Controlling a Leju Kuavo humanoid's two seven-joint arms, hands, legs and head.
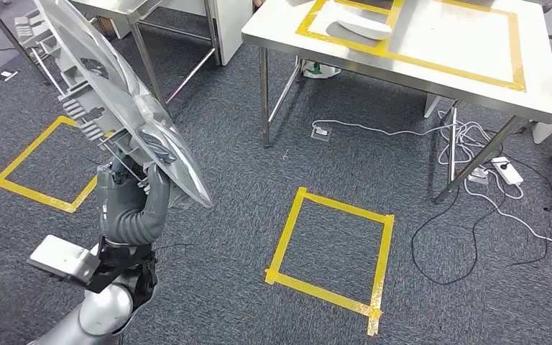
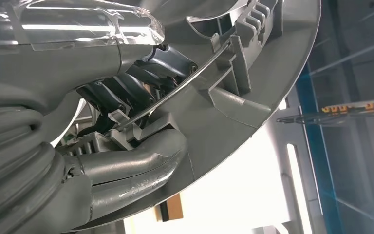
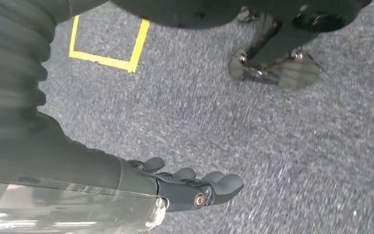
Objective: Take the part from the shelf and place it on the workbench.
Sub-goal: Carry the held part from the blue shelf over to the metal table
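Gripping the part (image 1: 115, 93) in my left hand (image 1: 131, 198), I am holding it up in the air at the left of my head view, well clear of the carpet (image 1: 244, 187). It is a big, curved grey plastic piece with ribs and clips on its back, and it is tilting, its upper end reaching toward the top left corner and its lower edge pointing down to the right. My left fingers (image 2: 126, 95) are wrapping around a thin metal rod on the part's ribbed back, and my thumb (image 2: 141, 161) is pressing against the grey shell just beside them.

My right hand (image 3: 195, 187) is hanging low over the carpet, holding nothing, its fingers lying loosely apart and slightly bent.

Ahead and to the right the workbench (image 1: 474, 90) is standing, a white top on metal legs with a yellow tape rectangle marked on it. A white object (image 1: 359, 27) is lying on that top inside the tape. White cables (image 1: 467, 154) and a power strip (image 1: 507, 170) are trailing on the carpet under the bench. A yellow tape square (image 1: 330, 251) is marking the carpet in front of me, and another one (image 1: 39, 162) is showing behind the part at the left.
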